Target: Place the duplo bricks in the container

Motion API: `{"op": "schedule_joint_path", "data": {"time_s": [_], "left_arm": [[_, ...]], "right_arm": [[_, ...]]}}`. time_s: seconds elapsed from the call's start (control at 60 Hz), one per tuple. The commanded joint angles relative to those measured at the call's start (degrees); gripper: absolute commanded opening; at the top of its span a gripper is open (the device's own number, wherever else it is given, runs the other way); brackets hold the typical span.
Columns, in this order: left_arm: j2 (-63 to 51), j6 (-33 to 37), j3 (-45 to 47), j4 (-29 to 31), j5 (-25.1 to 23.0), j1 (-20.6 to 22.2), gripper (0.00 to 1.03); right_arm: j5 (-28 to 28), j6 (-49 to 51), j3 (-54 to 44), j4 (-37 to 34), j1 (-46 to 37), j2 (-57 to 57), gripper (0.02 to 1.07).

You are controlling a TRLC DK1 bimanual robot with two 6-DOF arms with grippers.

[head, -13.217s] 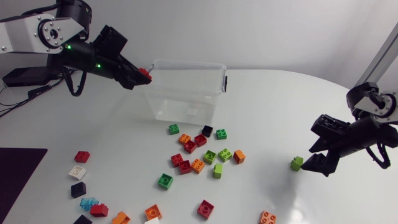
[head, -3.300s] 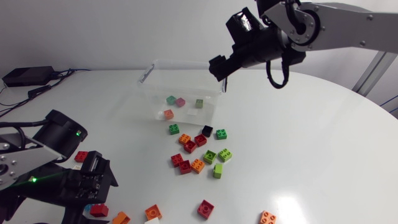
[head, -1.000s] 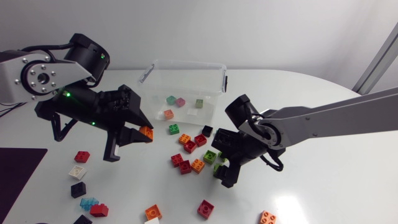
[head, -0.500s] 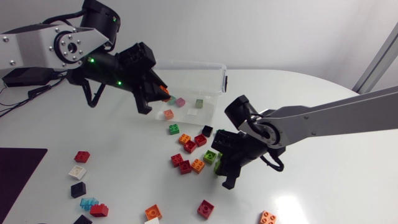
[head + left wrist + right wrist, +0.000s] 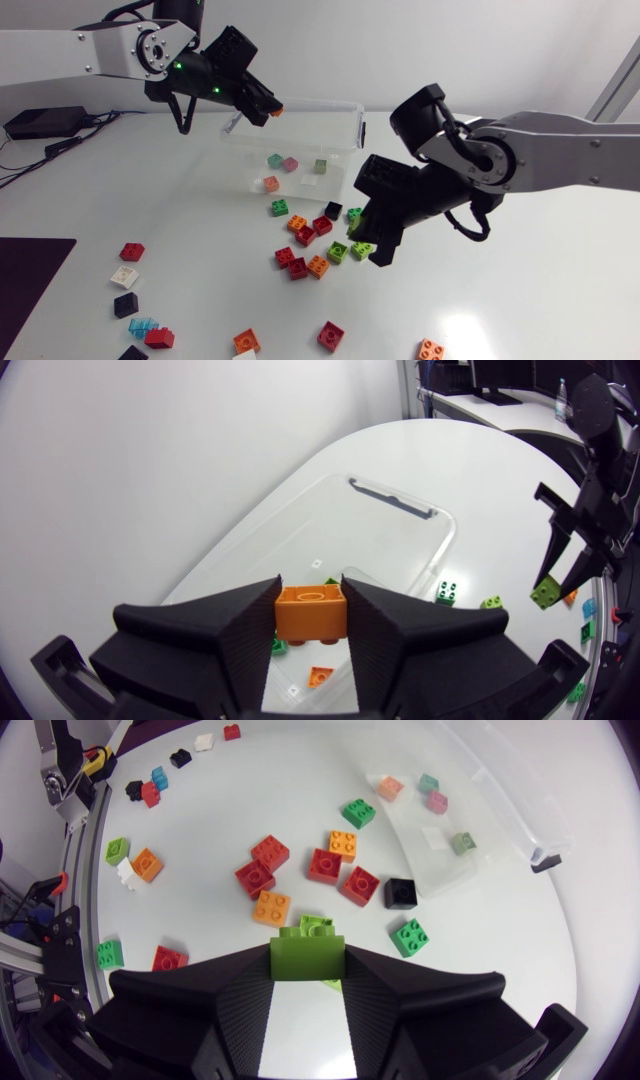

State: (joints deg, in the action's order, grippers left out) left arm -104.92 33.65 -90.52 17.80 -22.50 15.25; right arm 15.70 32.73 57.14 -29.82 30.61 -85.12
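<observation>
Broadly, the white worktop (image 5: 520,300) carries a clear plastic container (image 5: 310,103) near its far side. The left arm (image 5: 90,45) comes in over the far left corner. The right arm (image 5: 560,165) reaches in to the middle.

The left gripper (image 5: 268,106) hangs above the container's left rim, its fingers clamped on an orange duplo brick (image 5: 311,612). The right gripper (image 5: 307,970) hangs over the loose cluster in front of the container, pinching a lime-green brick (image 5: 307,958) between its fingers.

Inside the container lie a teal brick (image 5: 275,160), a pink brick (image 5: 290,164), a pale green brick (image 5: 320,166) and a small orange brick (image 5: 270,183).

A green brick (image 5: 280,208) sits just in front of the container. A red brick (image 5: 131,251), a white brick (image 5: 124,278) and a black brick (image 5: 125,305) lie close together, near the left edge.
</observation>
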Motion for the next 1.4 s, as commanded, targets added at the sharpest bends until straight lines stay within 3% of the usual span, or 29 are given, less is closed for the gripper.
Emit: {"op": "schedule_joint_path", "data": {"time_s": [0.0,0.133,0.167,0.267,0.317,0.35,0.4,0.683,0.9,1.383], "left_arm": [[-2.48,-3.68,-2.56,-2.51,0.79,-0.83,0.04],[-4.59,-6.58,-4.31,-5.15,2.64,-1.45,0.06],[-5.29,-7.55,-5.1,-5.32,3.08,-1.53,0.11],[-6.78,-10.01,-6.69,-5.76,3.69,-2.06,0.44],[-7.31,-10.71,-7.13,-5.85,3.96,-2.06,0.75],[-7.4,-10.71,-7.04,-5.76,4.31,-2.06,0.88],[-7.14,-10.71,-6.25,-5.76,4.84,-1.97,0.98],[5.08,-8.95,8.34,-7.26,4.75,-2.06,0.98],[16.42,-3.24,21.88,-4.18,4.66,-0.83,0.98],[21.96,9.15,41.04,-1.98,4.4,3.56,0.96]], "right_arm": [[0.64,-0.91,2.62,-1.29,-0.38,1.36,0.34],[0.64,-1.53,5.61,-2.43,-0.64,1.71,0.34],[0.64,-1.71,6.66,-2.61,-0.82,1.71,0.34],[0.64,-2.5,9.21,-3.14,-1.26,1.71,0.34],[0.64,-3.02,10.97,-3.22,-1.61,1.63,0.34],[0.64,-3.29,12.11,-3.22,-1.87,1.54,0.34],[0.64,-3.73,13.87,-3.31,-2.4,1.27,0.34],[0.64,-6.89,22.31,-1.82,-5.39,-2.51,0.34],[0.64,-9.7,27.85,1.17,-6.53,-7.25,0.34],[0.73,-13.13,42.44,3.81,-8.46,-21.23,0.34]]}}
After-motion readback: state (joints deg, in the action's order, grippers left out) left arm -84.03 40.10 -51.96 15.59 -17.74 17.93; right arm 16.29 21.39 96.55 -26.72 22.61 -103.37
